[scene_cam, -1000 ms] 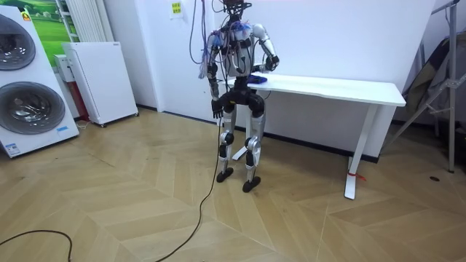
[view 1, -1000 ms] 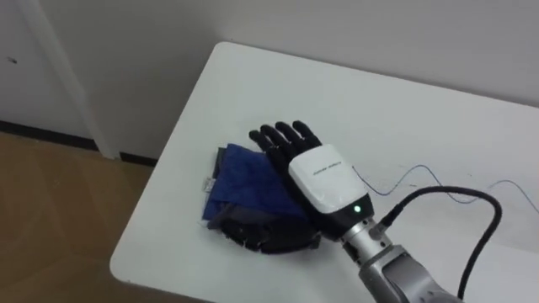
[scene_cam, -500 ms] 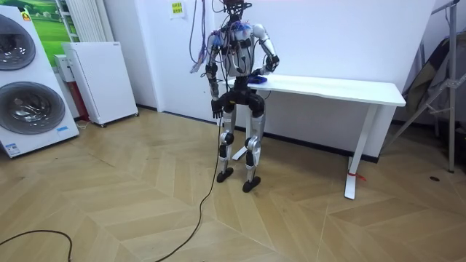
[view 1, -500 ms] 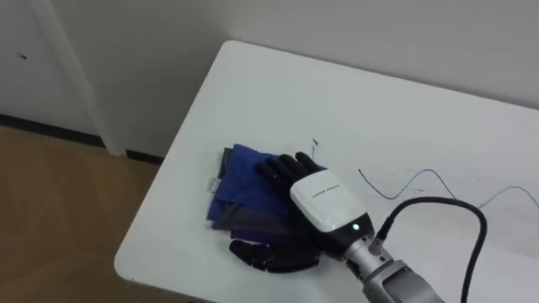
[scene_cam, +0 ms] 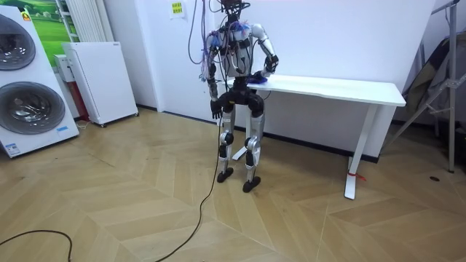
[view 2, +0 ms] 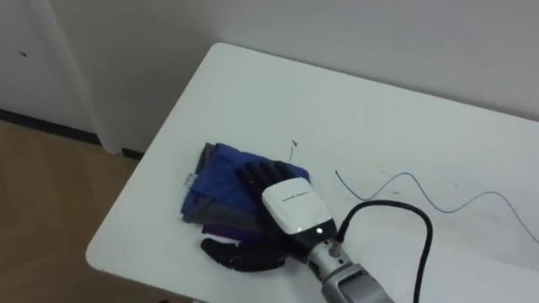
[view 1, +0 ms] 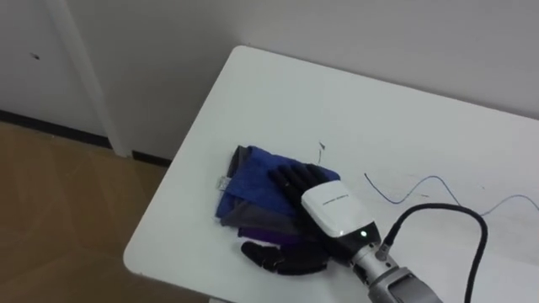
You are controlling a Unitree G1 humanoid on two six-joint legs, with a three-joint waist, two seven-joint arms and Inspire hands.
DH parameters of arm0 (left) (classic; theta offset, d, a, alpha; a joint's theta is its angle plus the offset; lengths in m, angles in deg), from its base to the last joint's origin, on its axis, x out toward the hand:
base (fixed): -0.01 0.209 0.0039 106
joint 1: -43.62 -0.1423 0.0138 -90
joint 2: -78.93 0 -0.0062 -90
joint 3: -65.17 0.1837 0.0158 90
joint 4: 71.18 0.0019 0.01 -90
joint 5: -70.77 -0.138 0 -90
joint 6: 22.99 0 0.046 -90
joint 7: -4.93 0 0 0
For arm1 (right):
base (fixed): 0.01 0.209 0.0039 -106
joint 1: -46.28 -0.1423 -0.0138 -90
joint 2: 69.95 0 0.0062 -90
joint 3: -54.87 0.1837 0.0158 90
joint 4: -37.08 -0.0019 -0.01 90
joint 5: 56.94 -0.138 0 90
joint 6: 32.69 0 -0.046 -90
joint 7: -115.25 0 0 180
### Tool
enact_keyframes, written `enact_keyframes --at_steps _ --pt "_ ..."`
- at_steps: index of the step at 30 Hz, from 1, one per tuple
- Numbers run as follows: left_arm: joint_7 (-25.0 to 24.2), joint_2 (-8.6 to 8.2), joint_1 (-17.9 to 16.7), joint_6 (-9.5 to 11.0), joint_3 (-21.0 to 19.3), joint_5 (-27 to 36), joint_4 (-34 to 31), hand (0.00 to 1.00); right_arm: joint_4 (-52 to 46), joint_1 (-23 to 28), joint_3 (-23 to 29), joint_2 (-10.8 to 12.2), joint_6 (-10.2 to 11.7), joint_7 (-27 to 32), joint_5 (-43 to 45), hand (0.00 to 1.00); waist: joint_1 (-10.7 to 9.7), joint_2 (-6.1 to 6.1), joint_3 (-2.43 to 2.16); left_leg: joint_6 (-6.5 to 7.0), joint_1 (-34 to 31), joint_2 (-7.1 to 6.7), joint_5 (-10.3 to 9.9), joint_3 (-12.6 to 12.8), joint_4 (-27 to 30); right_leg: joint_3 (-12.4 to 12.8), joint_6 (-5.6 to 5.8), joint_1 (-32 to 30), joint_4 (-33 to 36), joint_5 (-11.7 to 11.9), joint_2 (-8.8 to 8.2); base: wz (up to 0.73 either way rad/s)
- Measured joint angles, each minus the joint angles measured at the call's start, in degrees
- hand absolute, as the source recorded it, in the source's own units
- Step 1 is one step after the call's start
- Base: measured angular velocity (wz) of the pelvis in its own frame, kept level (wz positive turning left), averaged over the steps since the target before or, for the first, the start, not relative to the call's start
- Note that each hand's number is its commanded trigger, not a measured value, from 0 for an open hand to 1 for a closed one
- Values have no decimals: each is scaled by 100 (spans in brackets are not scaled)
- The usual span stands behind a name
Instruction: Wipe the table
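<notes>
Left eye view: the robot's right hand [view 1: 333, 206] lies palm-down on a crumpled blue and purple cloth [view 1: 253, 181] near the front left corner of the white rectangular desk [view 1: 278, 93]. Its fingers are relaxed and press on the fabric, the thumb splayed toward the front edge, grasping nothing. Thin blue scribbled lines [view 1: 431, 178] mark the desk further right. Room view: the left hand [scene_cam: 215, 109] hangs beside the hip.

A home-like test room with laundry gear: two stacked washing machines [scene_cam: 22, 87] and a small white fridge [scene_cam: 102, 78] stand on a herringbone wood floor [scene_cam: 131, 211], a plain white desk [scene_cam: 342, 89] against a bare white wall [scene_cam: 342, 36].
</notes>
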Motion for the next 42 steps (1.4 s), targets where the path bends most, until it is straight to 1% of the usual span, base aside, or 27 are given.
enact_keyframes --at_steps 2,4,6,7,8,10,13,15,16,21,23,25,27,28,30,32,33,35,36,38,39,42 --pt "-2 0 -15 0 -19 -3 0 0 9 4 106 -6 21 0 3 0 -38 36 24 0 -5 -1 0 0 23 -2 0 34 -2 0 0 12" --pt "-2 -2 -26 0 -30 -40 0 0 5 4 206 -10 48 -1 0 0 -85 57 30 0 -15 0 0 2 30 4 1 53 -1 -1 -2 15" --pt "-1 -4 -35 -3 -31 -60 -1 0 5 3 344 -11 44 4 -23 0 -85 76 29 0 -20 1 0 1 29 -10 3 53 -1 -2 -1 4" --pt "0 -11 -64 -5 -31 -120 -7 0 5 4 444 -10 28 4 -30 0 -85 86 15 0 -20 1 0 2 29 -14 3 52 -1 -2 -1 0" --pt "1 -18 -117 -5 -30 -136 -22 0 5 3 548 -9 28 24 -103 0 -97 87 -24 0 -15 0 0 3 29 -15 3 53 0 -2 -1 0" --pt "1 -19 -173 -6 -30 -136 -48 0 6 4 689 -1 24 119 -248 0 -103 95 -43 0 2 -2 0 4 34 -7 3 66 1 -2 -2 0" --pt "3 -17 -181 -6 -28 -127 -56 0 12 4 791 2 7 323 -335 0 -100 88 -48 1 61 2 2 1 33 -3 3 83 0 -2 0 0" --pt "3 -18 -195 -8 -15 -127 -59 0 55 4 771 9 6 392 -433 0 -98 89 -41 1 105 3 1 1 22 -7 3 143 -5 -2 1 0" --pt "2 -14 -202 -20 -14 -127 -88 0 79 4 770 16 -17 395 -426 0 -98 78 -50 1 109 3 1 2 21 -7 3 150 -3 -2 0 0" --pt "-8 -7 -241 -33 -15 -129 -232 0 78 0 770 25 -19 426 -413 0 -83 26 -23 1 101 3 1 14 19 -5 3 141 -3 -2 0 0" --pt "-56 -3 -252 -44 -15 -130 -231 0 78 0 770 30 -20 426 -417 0 -72 4 7 1 96 3 1 18 26 -5 3 141 -3 -2 0 0" --pt "-109 -5 -254 -46 -12 -129 -231 0 77 -4 747 30 -23 427 -422 0 -49 -8 7 1 89 4 1 34 34 -7 3 133 -2 -2 0 -3" --pt "-112 -4 -244 -46 -10 -129 -232 0 77 -13 711 35 -19 423 -422 0 -17 -4 9 1 88 7 1 59 36 -7 3 127 -2 -2 0 -6" --pt "-114 -3 -228 -46 -9 -128 -232 0 77 -14 710 51 -18 418 -413 0 10 12 17 1 78 11 1 73 40 -7 3 118 -1 -2 0 -5" --pt "-120 -3 -200 -45 -8 -127 -232 0 77 -16 707 58 -19 410 -406 0 42 29 15 1 28 12 1 82 43 -8 3 66 7 -2 0 -2" --pt "-126 -2 -198 -46 -10 -129 -232 0 78 -18 690 57 -79 367 -320 0 79 62 35 0 -2 12 1 91 51 -6 3 37 6 -2 3 0" --pt "-131 -2 -201 -48 -12 -132 -232 0 78 -18 688 57 -106 364 -275 0 80 72 37 0 -3 13 1 91 49 -10 3 35 6 -2 3 0" --pt "-148 -3 -201 -60 -15 -135 -232 0 78 -18 677 57 -213 351 -143 0 101 97 24 0 -15 14 1 88 44 -24 3 24 6 -2 4 0" --pt "-149 -3 -202 -62 -15 -136 -232 0 78 -18 669 57 -233 340 -123 0 106 103 17 0 -15 13 1 87 44 -25 3 25 6 -2 5 0" --pt "-154 -3 -199 -69 -19 -137 -232 0 78 -18 651 57 -269 311 -15 0 132 111 -15 0 -16 12 1 84 44 -34 3 27 6 -2 4 0" --pt "-157 -3 -198 -75 -19 -137 -233 0 79 -17 644 57 -273 311 2 0 133 115 -16 0 -16 11 1 83 46 -38 3 30 6 -2 4 5" --pt "-173 -1 -200 -90 -18 -137 -232 0 230 -18 499 59 -385 311 20 0 135 102 -31 0 -7 8 1 81 57 -47 3 62 6 -2 1 9"
